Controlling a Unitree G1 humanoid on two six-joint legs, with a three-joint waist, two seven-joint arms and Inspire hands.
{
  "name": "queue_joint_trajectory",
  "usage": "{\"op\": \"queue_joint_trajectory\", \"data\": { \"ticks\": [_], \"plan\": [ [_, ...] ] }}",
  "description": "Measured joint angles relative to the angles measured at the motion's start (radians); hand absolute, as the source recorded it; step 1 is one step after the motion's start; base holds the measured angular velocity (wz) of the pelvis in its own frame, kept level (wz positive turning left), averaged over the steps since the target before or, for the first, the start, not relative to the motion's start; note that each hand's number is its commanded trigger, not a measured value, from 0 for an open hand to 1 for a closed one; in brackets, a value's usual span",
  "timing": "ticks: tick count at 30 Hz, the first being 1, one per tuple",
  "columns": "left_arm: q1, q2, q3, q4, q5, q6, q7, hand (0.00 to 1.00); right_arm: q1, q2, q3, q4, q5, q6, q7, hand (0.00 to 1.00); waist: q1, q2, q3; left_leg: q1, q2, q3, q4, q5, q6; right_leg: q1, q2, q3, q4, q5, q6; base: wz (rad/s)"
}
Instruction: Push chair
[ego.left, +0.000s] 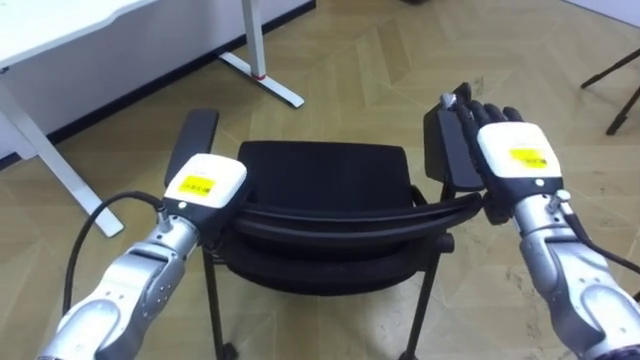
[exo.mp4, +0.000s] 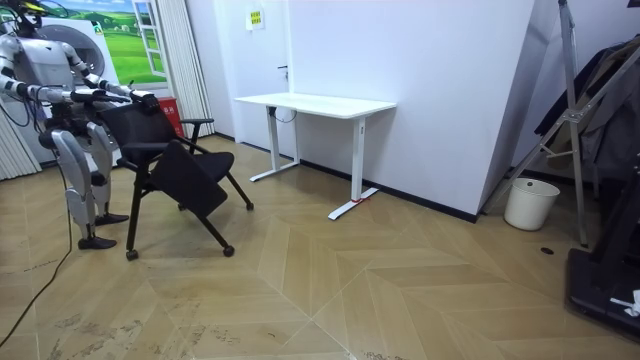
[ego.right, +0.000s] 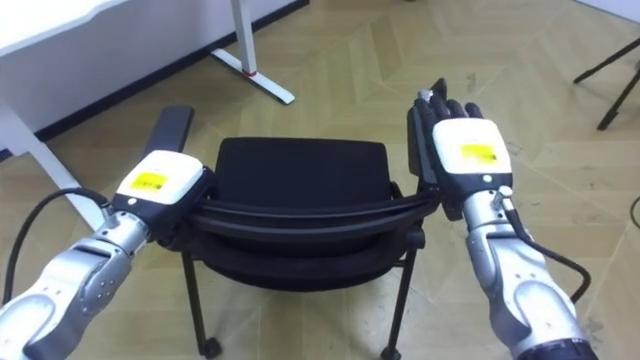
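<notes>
Chair (ego.left: 320, 175), open floor (ego.left: 400, 60) ahead

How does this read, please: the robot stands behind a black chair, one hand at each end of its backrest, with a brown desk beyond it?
Not quite: the desk is white, not brown, as the room view shows. The rest holds: the robot stands behind the black chair, left hand and right hand at the backrest's ends.

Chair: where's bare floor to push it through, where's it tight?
Free: wood floor between chair and white bin, in front of the desk. Tight: desk feet ahead-left of the seat; dark gear at the room view's right edge.
</notes>
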Motion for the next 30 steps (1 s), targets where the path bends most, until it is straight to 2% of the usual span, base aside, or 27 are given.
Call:
{"op": "queue_joint_trajectory", "data": {
  "ticks": [4, 8, 16, 22, 25, 26, 30],
  "plan": [
    [-0.017, 0.020, -0.002, 0.008, -0.003, -0.026, -0.001, 1.00, 0.000, -0.041, 0.037, -0.057, -0.026, 0.006, 0.085, 0.00, 0.012, -0.011, 0.0030, -0.004, 0.000, -0.004, 0.000, 0.000, 0.000, -0.004, 0.000, -0.001, 0.000, 0.000, 0.000, 0.00],
    [-0.018, 0.035, -0.002, 0.005, -0.009, -0.035, -0.001, 1.00, 0.000, -0.042, 0.043, -0.068, -0.026, 0.005, 0.127, 0.00, 0.018, -0.020, 0.0012, -0.004, 0.000, -0.004, 0.000, 0.000, 0.000, -0.003, 0.000, -0.001, -0.001, 0.001, -0.001, 0.00],
    [-0.020, 0.035, -0.002, 0.009, -0.009, -0.037, -0.008, 1.00, 0.000, -0.042, 0.048, -0.083, -0.019, 0.024, 0.194, 0.00, 0.023, -0.021, 0.0007, -0.002, 0.002, -0.005, 0.003, 0.000, 0.000, 0.003, 0.001, -0.006, -0.002, 0.001, -0.002, 0.01],
    [-0.039, 0.032, -0.002, 0.036, -0.009, -0.054, -0.015, 1.00, -0.017, -0.046, 0.055, -0.093, -0.020, 0.028, 0.336, 0.00, 0.029, -0.021, 0.0007, 0.000, 0.002, -0.017, 0.004, 0.000, 0.000, 0.006, 0.001, -0.006, -0.002, 0.002, -0.002, 0.01],
    [-0.045, 0.030, -0.002, 0.035, -0.009, -0.056, -0.022, 1.00, -0.010, -0.051, 0.105, -0.115, -0.005, 0.041, 0.441, 0.00, 0.030, -0.021, 0.0007, -0.003, 0.003, -0.021, 0.002, 0.000, 0.000, 0.005, 0.001, -0.013, -0.003, 0.002, -0.003, 0.06],
    [-0.047, 0.028, -0.002, 0.034, -0.008, -0.058, -0.026, 1.00, -0.008, -0.049, 0.129, -0.117, 0.019, 0.042, 0.484, 0.00, 0.032, -0.020, 0.0010, -0.004, 0.003, -0.023, 0.002, 0.000, 0.000, 0.005, 0.000, -0.014, -0.003, 0.002, -0.003, 0.04],
    [-0.050, 0.028, -0.006, 0.034, -0.008, -0.064, -0.031, 1.00, -0.020, -0.051, 0.128, -0.137, 0.083, 0.050, 0.573, 0.00, 0.038, -0.021, 0.0003, -0.003, 0.003, -0.028, 0.002, 0.000, 0.000, 0.009, 0.000, -0.020, -0.003, 0.002, -0.003, 0.04]
  ]
}}
